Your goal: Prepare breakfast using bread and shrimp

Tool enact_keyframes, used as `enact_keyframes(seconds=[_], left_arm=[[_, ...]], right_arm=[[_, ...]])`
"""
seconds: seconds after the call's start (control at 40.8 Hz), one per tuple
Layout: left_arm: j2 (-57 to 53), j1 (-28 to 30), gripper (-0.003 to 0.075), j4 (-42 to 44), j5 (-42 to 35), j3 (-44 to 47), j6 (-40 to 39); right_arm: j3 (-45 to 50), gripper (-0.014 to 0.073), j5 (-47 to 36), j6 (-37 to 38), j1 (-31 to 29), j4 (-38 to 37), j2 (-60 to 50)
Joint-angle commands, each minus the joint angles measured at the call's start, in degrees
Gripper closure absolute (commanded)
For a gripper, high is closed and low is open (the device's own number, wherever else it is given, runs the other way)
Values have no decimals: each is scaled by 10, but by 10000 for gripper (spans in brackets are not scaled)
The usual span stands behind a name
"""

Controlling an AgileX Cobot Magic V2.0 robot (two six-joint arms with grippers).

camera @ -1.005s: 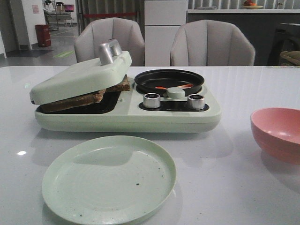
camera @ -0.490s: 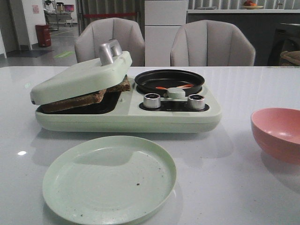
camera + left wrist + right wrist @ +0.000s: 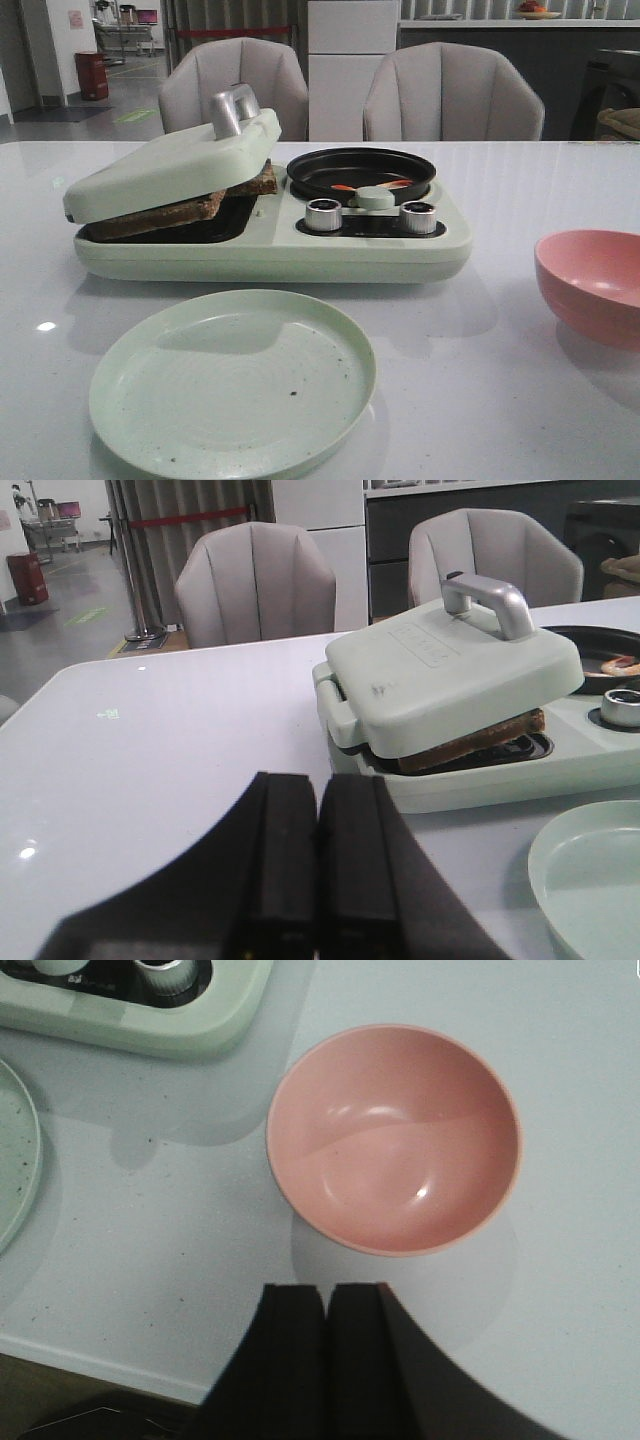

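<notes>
Progress: early stage, by my reading. Bread (image 3: 180,205) sits toasted dark in the breakfast maker (image 3: 270,250), under its half-lowered lid (image 3: 170,165); shrimp (image 3: 372,186) lie in the round black pan (image 3: 361,172) at the maker's right side. Green plate (image 3: 232,380) in front of the maker and pink bowl (image 3: 592,285) to its right hold nothing; plating remains. Left end effector (image 3: 318,865) closed, empty, raised, back in front of the maker's left end. Right end effector (image 3: 325,1345) closed, empty, above the counter (image 3: 520,200) near the bowl
</notes>
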Motion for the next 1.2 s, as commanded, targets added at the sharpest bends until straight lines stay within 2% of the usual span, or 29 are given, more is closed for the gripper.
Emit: enact_keyframes(seconds=[0.0, 0.49, 0.784, 1.079, 1.177], left_arm=[[-11, 7, 619, -7, -61, 17, -6], [-11, 68, 619, -7, -61, 17, -6], [-11, 66, 619, -3, -79, 17, -8], [-11, 33, 619, 11, -82, 17, -8], [-11, 33, 619, 12, -86, 17, -41]], right_arm=[[-14, 548, -30, -3, 0, -10, -6], [-14, 548, -30, -3, 0, -10, -6], [-14, 548, -30, -3, 0, -10, -6], [-14, 548, -30, -3, 0, -10, -6], [-14, 548, -30, -3, 0, -10, -6]])
